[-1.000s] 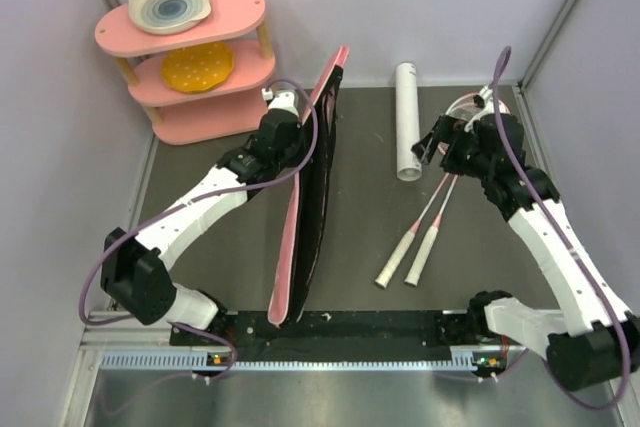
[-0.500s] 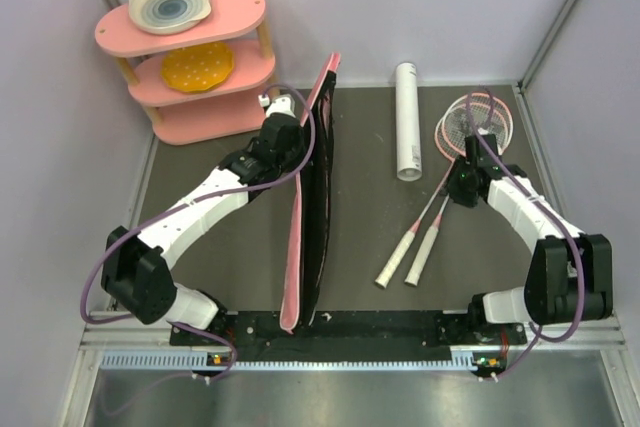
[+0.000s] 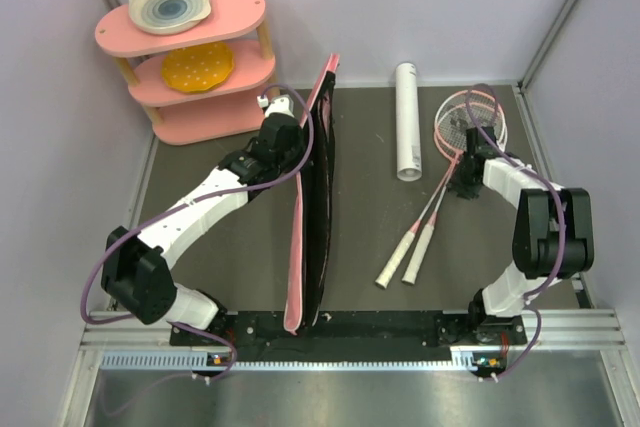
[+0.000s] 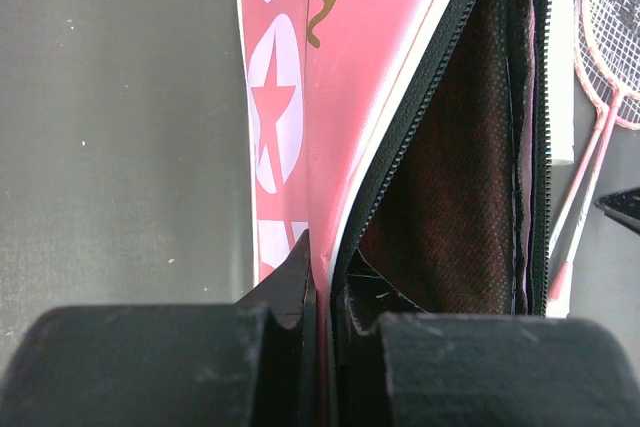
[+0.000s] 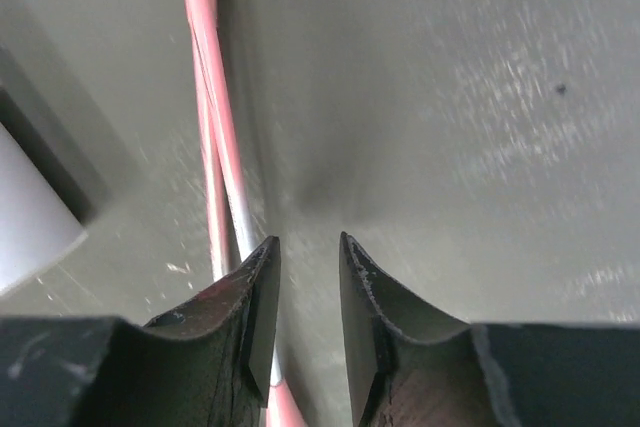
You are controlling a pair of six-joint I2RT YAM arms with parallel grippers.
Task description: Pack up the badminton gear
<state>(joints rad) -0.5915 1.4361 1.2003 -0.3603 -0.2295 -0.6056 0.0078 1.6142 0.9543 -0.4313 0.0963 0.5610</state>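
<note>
Biggest thing first: the pink racket bag point(image 3: 318, 227) is standing on its edge mid-bench point(image 3: 365, 212), with the mouth gaping toward the right. It's soft fabric, light and floppy I'd guess, so the zip edge is the place to hold. My left fingers point(image 4: 292, 287) are pinched tight on that pink flap.

The white tube point(image 3: 407, 122) lies near the back wall. It looks stiff and light and will probably roll, so I'd grab it across the middle.

The two rackets point(image 3: 420, 252) lie side by side right of the bag, heads toward the back right corner. They're light, with thin slick shafts and delicate strings, so I'd go for the shaft or handle.

My right fingers point(image 5: 255, 297) stand at a narrow gap over the shafts, and I can't tell if they've caught one.

The top cam gives the layout but hides both pinches. The wrist cams show the bag's dark lining and the shafts hugging one finger.
</note>
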